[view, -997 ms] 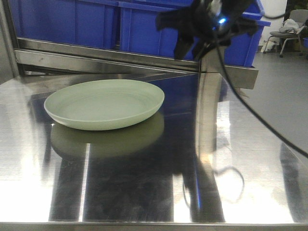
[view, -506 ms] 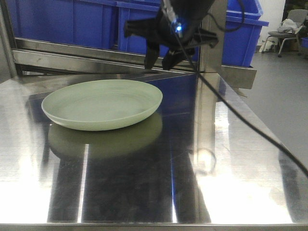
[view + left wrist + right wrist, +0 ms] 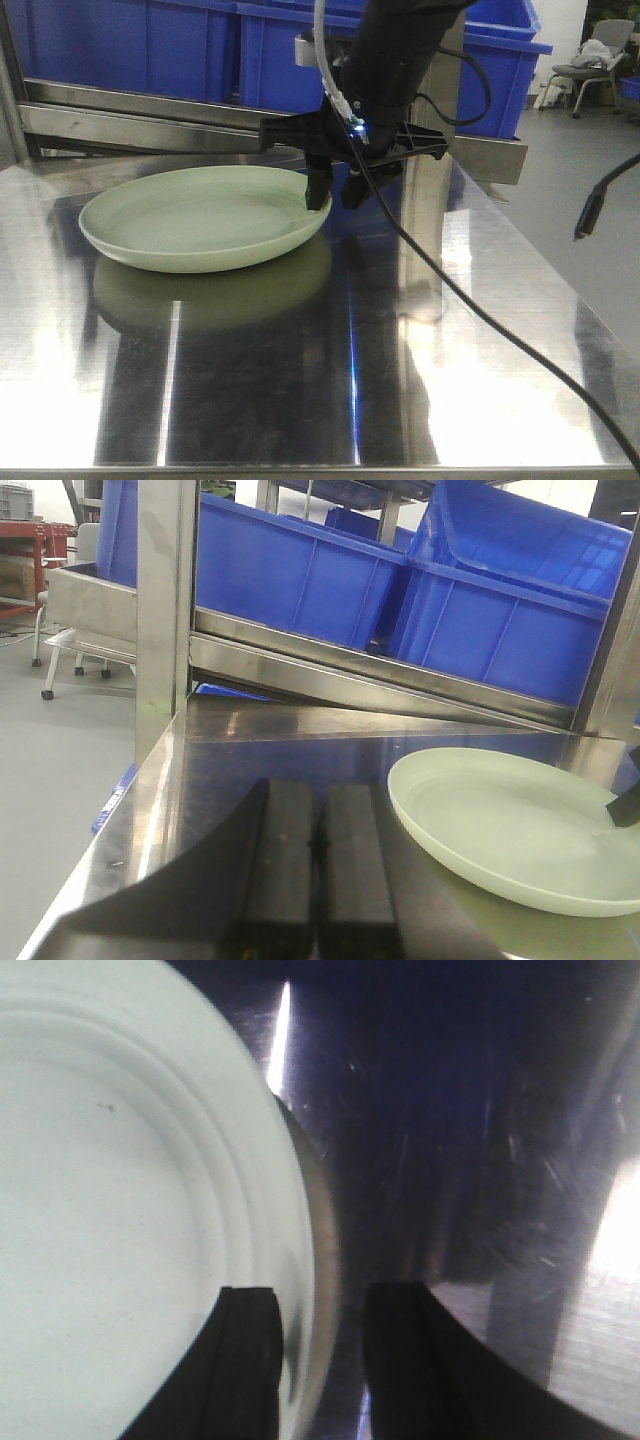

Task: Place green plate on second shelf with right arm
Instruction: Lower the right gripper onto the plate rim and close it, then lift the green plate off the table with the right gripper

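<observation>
The pale green plate (image 3: pixel 205 217) lies flat on the steel table; it also shows in the left wrist view (image 3: pixel 510 825) and the right wrist view (image 3: pixel 120 1210). My right gripper (image 3: pixel 335 192) is open and straddles the plate's right rim, one finger inside the plate, one outside; in its own view (image 3: pixel 320 1305) the rim runs between the jaws, which stand apart. My left gripper (image 3: pixel 320 855) is shut and empty, well above the table to the left of the plate.
Blue bins (image 3: pixel 150 45) stand on a steel shelf (image 3: pixel 200 125) behind the table. A steel upright post (image 3: pixel 435 180) rises right of the plate, close to the right arm. A black cable (image 3: pixel 470 310) hangs across the table. A chair (image 3: pixel 590 65) stands far right.
My right gripper has come down and to the left, from above the shelf edge to the plate's right rim. The plate sits slightly further left in view.
</observation>
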Robot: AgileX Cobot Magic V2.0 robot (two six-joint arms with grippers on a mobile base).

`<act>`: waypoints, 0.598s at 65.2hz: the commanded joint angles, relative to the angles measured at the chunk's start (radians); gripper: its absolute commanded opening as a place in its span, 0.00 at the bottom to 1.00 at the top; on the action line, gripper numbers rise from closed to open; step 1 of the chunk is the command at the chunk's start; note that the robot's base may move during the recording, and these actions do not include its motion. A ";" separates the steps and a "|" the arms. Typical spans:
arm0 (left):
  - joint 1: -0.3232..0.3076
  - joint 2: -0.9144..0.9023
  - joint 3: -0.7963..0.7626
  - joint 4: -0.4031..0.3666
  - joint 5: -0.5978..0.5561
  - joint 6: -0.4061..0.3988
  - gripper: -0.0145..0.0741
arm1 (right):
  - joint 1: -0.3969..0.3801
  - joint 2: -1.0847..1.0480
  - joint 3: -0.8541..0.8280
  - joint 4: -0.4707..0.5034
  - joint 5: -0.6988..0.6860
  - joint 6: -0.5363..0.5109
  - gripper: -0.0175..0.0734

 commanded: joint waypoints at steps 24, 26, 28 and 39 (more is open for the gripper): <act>-0.003 -0.016 0.041 -0.008 -0.089 -0.003 0.31 | 0.015 -0.038 -0.038 0.015 -0.047 -0.008 0.44; -0.003 -0.016 0.041 -0.008 -0.089 -0.003 0.31 | 0.018 -0.036 -0.038 0.017 -0.050 -0.008 0.40; -0.003 -0.016 0.041 -0.008 -0.089 -0.003 0.31 | 0.018 -0.033 -0.038 0.020 -0.051 -0.008 0.37; -0.003 -0.016 0.041 -0.008 -0.089 -0.003 0.31 | 0.018 -0.033 -0.038 0.021 -0.039 -0.008 0.26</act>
